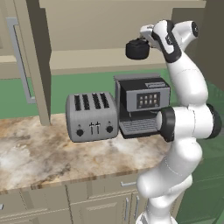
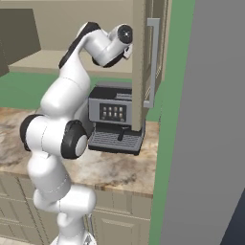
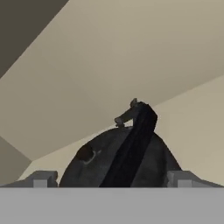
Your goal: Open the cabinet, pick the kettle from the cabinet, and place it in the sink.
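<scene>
You see the marbled desk [image 1: 39, 148] under green walls carrying a toaster [image 1: 92, 117] and coffee machine [image 1: 142, 105], while the black kettle [image 1: 137, 48] sits on the open cabinet [image 1: 78, 57] shelf, the end effector [image 3: 112, 178] spread wide around it.

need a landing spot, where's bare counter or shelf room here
Free: counter left of the toaster and in front of it; cabinet shelf left of the kettle. Crowded: toaster against coffee machine; open claw at the kettle.

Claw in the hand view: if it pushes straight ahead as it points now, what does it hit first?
Most likely the kettle: it sits dead ahead between the open claw tips, arched handle facing the camera. Exact gap is unclear.
</scene>
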### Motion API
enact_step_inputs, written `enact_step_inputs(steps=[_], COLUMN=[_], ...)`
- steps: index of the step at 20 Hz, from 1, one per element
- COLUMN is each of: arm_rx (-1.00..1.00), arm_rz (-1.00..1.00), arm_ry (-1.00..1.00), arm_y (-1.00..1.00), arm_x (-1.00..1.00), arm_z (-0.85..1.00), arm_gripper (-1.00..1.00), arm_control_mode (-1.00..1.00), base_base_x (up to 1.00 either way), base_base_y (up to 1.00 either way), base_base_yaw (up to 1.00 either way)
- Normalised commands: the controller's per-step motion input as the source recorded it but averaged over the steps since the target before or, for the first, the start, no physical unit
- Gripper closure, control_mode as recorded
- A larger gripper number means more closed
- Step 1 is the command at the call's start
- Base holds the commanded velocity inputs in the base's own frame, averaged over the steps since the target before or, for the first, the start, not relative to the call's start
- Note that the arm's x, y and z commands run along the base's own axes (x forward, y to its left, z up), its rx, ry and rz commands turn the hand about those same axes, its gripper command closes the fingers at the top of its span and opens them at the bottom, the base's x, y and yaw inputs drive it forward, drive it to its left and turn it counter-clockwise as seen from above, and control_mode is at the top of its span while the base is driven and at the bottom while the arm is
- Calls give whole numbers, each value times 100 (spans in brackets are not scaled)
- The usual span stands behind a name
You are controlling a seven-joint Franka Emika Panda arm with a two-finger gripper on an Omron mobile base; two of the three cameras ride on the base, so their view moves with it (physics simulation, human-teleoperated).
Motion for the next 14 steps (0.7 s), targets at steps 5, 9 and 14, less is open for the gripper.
enact_step_inputs(steps=[5,9,14], arm_rx=[-7,-5,-4], arm_rz=[0,0,0], arm_ry=[0,0,0], arm_y=[0,-1,0], arm_x=[24,23,10], arm_z=[0,0,-9], arm_gripper=[-100,-100,-100], arm_control_mode=[-100,-100,-100], base_base_x=[0,0,0], base_base_y=[0,0,0], base_base_yaw=[0,0,0])
